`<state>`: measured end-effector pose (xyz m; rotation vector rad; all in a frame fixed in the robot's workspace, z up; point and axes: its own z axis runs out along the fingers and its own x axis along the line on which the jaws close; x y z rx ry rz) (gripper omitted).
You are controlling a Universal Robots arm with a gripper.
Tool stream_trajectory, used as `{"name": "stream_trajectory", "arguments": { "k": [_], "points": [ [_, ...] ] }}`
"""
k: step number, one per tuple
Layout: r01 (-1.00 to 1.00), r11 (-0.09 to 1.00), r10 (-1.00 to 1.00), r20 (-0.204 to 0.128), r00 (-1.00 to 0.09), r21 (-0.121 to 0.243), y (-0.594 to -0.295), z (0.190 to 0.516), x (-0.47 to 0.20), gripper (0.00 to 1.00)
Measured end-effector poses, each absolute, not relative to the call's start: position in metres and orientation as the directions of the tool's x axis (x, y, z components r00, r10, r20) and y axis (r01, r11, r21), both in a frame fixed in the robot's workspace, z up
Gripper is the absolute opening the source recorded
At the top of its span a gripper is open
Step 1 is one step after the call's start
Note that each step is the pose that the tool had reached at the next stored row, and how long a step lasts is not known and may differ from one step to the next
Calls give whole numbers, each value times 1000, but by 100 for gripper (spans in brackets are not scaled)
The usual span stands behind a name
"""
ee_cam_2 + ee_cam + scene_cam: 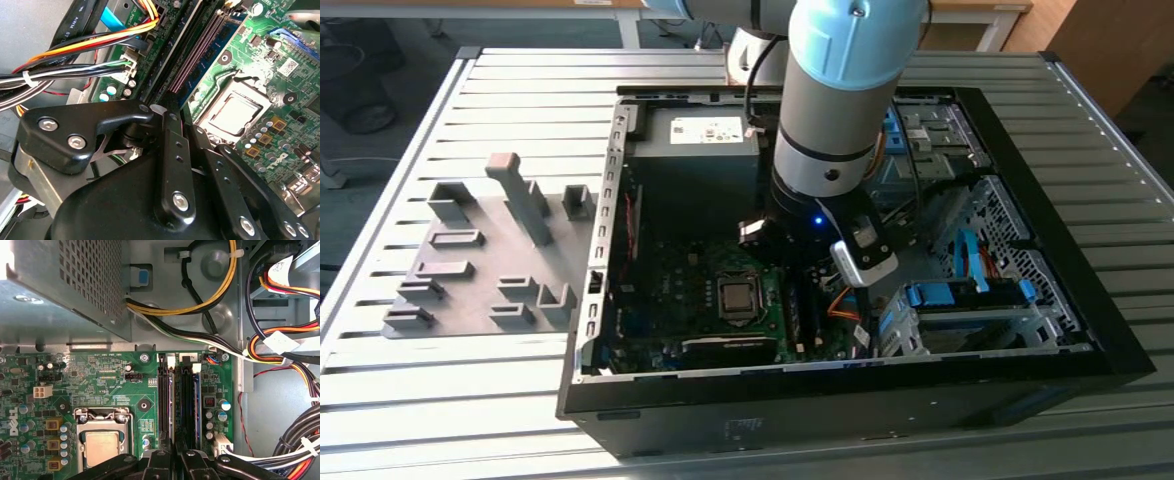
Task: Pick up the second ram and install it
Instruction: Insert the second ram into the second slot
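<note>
Inside the open computer case point(1067, 330), which lies on the slatted bench point(520, 90), the arm point(834, 100) reaches down over the green motherboard point(100, 375). The tool point(175, 456) sits right above the memory slots point(186, 405), beside the processor socket point(102, 440).

The step in hand looks like the install, not the pick-up. In the second wrist view the second ram point(222, 42) stands on edge among the slots, a blue board with dark chips, and its near end runs in toward the tool point(187, 125). In both wrist views the tool's fingers point(160, 462) are drawn close, with only a slim gap between them. I judge that they pinch the stick, though the contact itself is hidden. Whether the stick is fully down in its slot I cannot tell.

Seating it calls for the board held square to the slot, an even push straight down, and the white end latches point(170, 360) free to close. The cable bundle point(280, 340) lies near, on the far side from the socket, and should stay out of the way.

Counted: one arm, one tool, one case and one processor socket. One grey holder tray point(467, 270) lies on the bench by the case, at the exterior view's left. I make out one blue stick with certainty. The slots lie side by side, and I cannot fix their number.
</note>
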<state>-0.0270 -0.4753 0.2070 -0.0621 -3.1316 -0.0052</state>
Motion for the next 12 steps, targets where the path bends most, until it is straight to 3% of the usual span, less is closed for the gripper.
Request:
{"name": "stream_trajectory", "arguments": {
  "k": [12],
  "points": [
    [40, 999, 40, 9, -999, 4, -475, 214, -27, 15]
  ]
}}
